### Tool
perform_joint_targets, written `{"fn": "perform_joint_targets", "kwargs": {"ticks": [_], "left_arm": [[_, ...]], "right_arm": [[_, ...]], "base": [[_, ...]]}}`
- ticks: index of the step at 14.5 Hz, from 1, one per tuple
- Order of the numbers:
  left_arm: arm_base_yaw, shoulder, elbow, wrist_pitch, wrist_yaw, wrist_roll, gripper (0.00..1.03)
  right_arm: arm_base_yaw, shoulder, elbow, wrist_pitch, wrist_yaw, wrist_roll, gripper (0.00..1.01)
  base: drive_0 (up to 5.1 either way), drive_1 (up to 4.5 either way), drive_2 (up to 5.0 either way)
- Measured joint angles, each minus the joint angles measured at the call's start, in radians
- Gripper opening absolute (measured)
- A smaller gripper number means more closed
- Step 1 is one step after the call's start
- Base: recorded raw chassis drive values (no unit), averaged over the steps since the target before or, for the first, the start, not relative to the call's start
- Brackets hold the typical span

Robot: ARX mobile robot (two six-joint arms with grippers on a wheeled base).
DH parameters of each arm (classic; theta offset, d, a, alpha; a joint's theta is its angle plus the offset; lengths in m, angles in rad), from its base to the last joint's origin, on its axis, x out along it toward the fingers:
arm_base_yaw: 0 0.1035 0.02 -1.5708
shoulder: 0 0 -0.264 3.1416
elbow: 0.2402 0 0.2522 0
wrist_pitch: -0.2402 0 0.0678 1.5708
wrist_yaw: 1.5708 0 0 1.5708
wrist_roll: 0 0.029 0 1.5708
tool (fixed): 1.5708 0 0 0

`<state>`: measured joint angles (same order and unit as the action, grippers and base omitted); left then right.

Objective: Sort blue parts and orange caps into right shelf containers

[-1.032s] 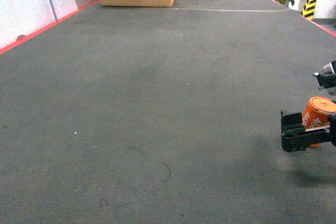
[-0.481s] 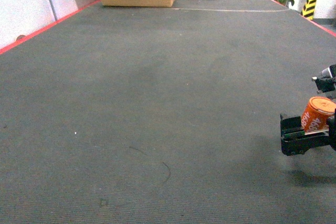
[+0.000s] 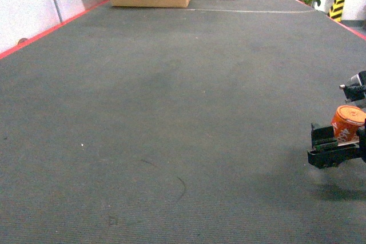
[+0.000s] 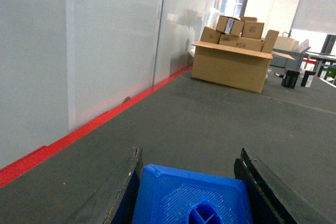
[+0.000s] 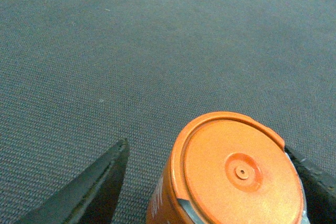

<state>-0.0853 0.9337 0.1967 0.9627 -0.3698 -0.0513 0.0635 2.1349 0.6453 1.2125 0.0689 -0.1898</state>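
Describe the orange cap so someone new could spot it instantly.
Follow the grey carpet to the head view's right edge. There the right gripper has its open fingers around the orange cap, a small can with white print on its side. It is the only orange thing in that view.

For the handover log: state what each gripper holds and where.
Right gripper: nothing yet, open fingers around the orange cap. Left gripper: blue part, by its sides.
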Motion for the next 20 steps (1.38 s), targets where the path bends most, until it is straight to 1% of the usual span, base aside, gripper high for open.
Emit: {"fn": "perform_joint_targets", "kwargs": {"ticks": [2,3,4,5,8,11,14,18,20], "left_arm": [[0.000,0.000,0.000,0.001,0.000,0.000,0.47],[0.000,0.000,0.000,0.000,0.000,0.000,0.47],[0.000,0.000,0.000,0.000,0.000,0.000,0.47],[0.000,0.000,0.000,-0.001,0.000,0.000,0.47],[0.000,0.000,0.000,0.000,0.000,0.000,0.47],[0.000,0.000,0.000,0.000,0.000,0.000,0.47],[0.000,0.000,0.000,0.000,0.000,0.000,0.47],[0.000,0.000,0.000,0.000,0.000,0.000,0.47],[0.000,0.000,0.000,0.000,0.000,0.000,0.47]], "right_arm": [[-0.007,0.000,0.001,0.002,-0.001,-0.006,0.59],[-0.013,0.006,0.002,0.016,-0.002,-0.011,0.49],[-0.019,0.006,0.005,0.017,-0.006,-0.012,0.46],[-0.026,0.011,0.005,0.021,-0.017,-0.013,0.46],[-0.039,0.019,0.008,0.031,-0.028,-0.013,0.46],[-0.039,0.019,0.002,0.046,-0.028,-0.013,0.45],[-0.033,-0.021,-0.054,0.046,-0.031,0.000,0.45],[0.010,-0.188,-0.104,-0.004,-0.051,0.051,0.45],[0.023,-0.282,-0.119,-0.051,-0.065,0.085,0.45]], "base": [[0.0,0.00,0.0],[0.0,0.00,0.0],[0.0,0.00,0.0],[0.0,0.00,0.0],[0.0,0.00,0.0],[0.0,0.00,0.0],[0.0,0.00,0.0],[0.0,0.00,0.0],[0.0,0.00,0.0]]}}
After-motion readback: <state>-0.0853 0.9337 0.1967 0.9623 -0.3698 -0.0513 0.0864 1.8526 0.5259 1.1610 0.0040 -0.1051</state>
